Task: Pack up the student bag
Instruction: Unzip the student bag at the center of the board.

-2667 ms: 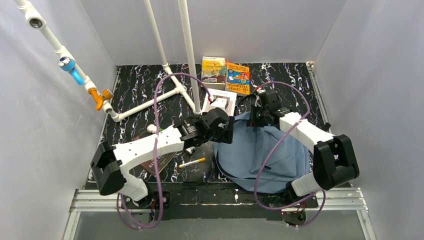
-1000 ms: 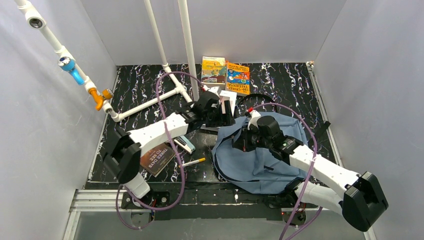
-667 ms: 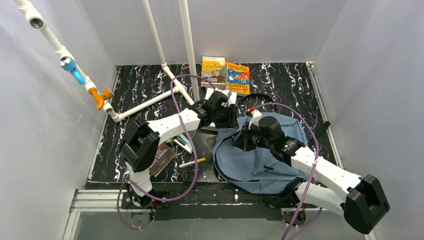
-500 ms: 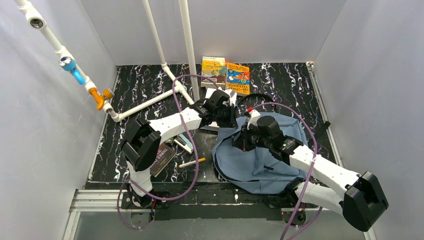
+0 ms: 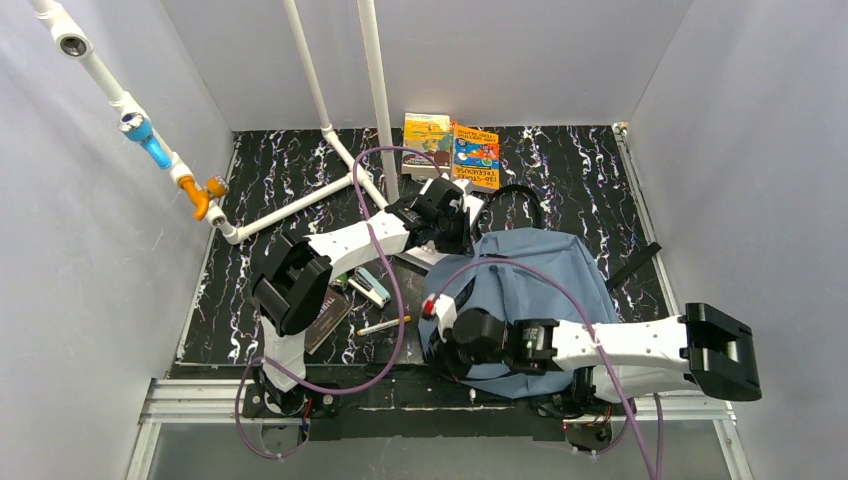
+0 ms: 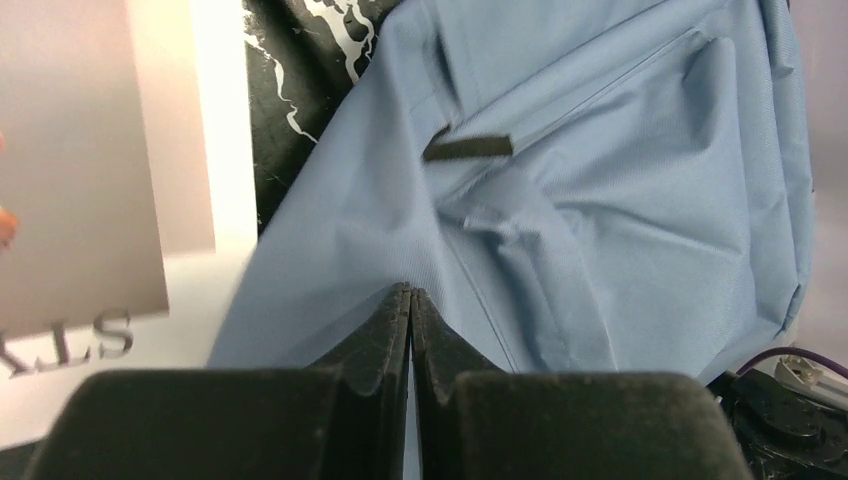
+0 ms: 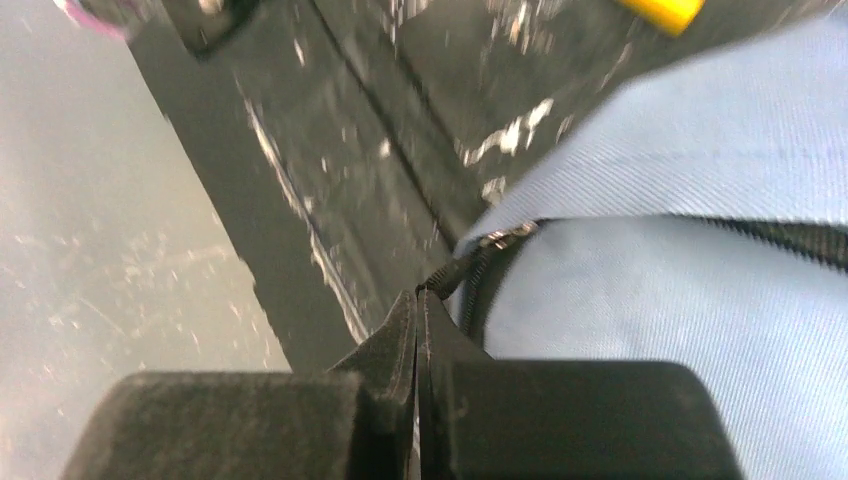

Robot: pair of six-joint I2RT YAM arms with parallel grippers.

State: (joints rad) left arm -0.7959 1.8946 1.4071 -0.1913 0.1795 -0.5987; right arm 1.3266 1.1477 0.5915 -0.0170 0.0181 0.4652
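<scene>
On marbled table (image 5: 280, 170): left tool (image 6: 410, 295) pinches soft student bag (image 6: 620, 200); right tool (image 7: 420, 295), zipper pull (image 7: 455, 270).

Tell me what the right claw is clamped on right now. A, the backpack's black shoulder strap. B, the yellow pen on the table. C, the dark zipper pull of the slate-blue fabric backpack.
C: the right wrist view shows the right claw shut on the dark zipper pull at the corner of the slate-blue fabric backpack.

Robot lab cell: white panels (image 5: 700, 120) on 3 sides of black marbled table (image 5: 280, 170), PVC pipe frame (image 5: 300, 198) at far-left corner, alu rail (image 5: 200, 400) along near edge.
</scene>
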